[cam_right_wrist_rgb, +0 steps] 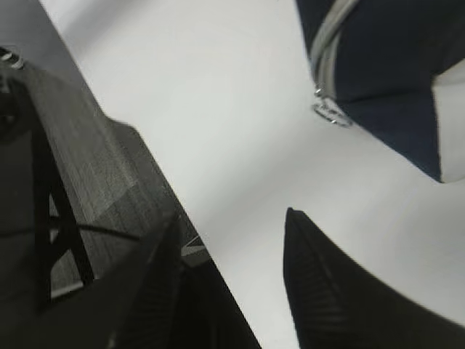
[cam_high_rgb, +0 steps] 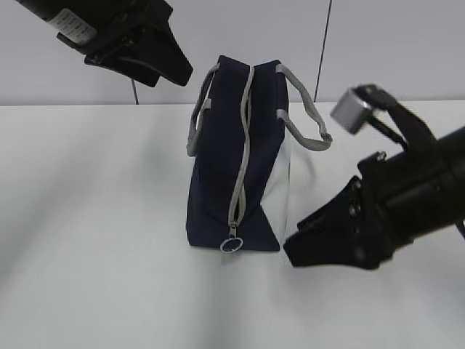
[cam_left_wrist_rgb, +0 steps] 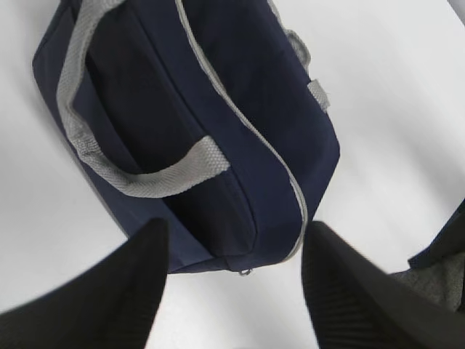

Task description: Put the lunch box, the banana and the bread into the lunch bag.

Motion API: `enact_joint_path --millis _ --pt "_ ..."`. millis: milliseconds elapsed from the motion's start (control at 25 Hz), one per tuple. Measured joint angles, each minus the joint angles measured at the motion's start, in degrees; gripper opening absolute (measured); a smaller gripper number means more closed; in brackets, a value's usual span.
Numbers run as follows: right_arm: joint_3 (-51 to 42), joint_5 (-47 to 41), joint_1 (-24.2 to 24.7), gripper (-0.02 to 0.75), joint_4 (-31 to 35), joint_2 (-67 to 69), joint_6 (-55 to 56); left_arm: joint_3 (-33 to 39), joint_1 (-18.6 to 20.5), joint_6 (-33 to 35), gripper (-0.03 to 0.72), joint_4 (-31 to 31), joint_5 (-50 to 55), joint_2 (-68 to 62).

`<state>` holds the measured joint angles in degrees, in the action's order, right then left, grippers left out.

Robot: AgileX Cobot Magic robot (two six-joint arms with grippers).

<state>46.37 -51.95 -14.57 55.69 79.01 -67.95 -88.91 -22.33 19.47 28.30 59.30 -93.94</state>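
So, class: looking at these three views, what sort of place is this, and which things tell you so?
Probably a robot lab or test bench, not a kitchen: a bare white table, a plain white wall behind it, and two black robot arms, each with a pincer, left and right, near one navy lunch bag.

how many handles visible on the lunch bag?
2. One grey handle on the left side of the lunch bag, the other handle on its right side, drooping outward. None seem hidden.

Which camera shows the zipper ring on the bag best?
The exterior view: the ring pull hangs in plain sight at the lunch bag's near end. The right wrist view shows it blurred; the left wrist view only a speck.
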Motion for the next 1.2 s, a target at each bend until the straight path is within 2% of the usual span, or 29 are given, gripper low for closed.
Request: enact_joint_path --millis 120,200,600,840,920,1040,1200 --pt "-5.6 0.6 0.0 0.344 3.8 0.0 -14.7 0.0 0.0 0.0 0.41 0.0 -0.3 0.0" --pt "-7.3 1.3 0.0 0.344 4.4 0.0 -19.1 0.0 0.0 0.0 0.402 0.0 -0.3 0.0" --pt "-7.7 3.7 0.0 0.344 14.5 0.0 -22.2 0.0 0.0 0.0 0.395 -0.2 -0.4 0.0" --pt "-7.7 5.5 0.0 0.345 16.6 5.4 -37.0 0.0 0.0 0.0 0.392 -0.6 -0.4 0.0" --pt "-7.7 5.6 0.0 0.362 19.6 8.6 -43.5 0.0 0.0 0.0 0.392 -0.8 -0.4 0.0" --pt "-7.7 5.7 0.0 0.429 26.3 13.3 -51.4 0.0 0.0 0.0 0.392 -0.9 -0.4 0.0" --pt "-7.7 5.7 0.0 0.482 34.4 19.2 -58.5 0.0 0.0 0.0 0.392 -0.9 -0.4 0.0"
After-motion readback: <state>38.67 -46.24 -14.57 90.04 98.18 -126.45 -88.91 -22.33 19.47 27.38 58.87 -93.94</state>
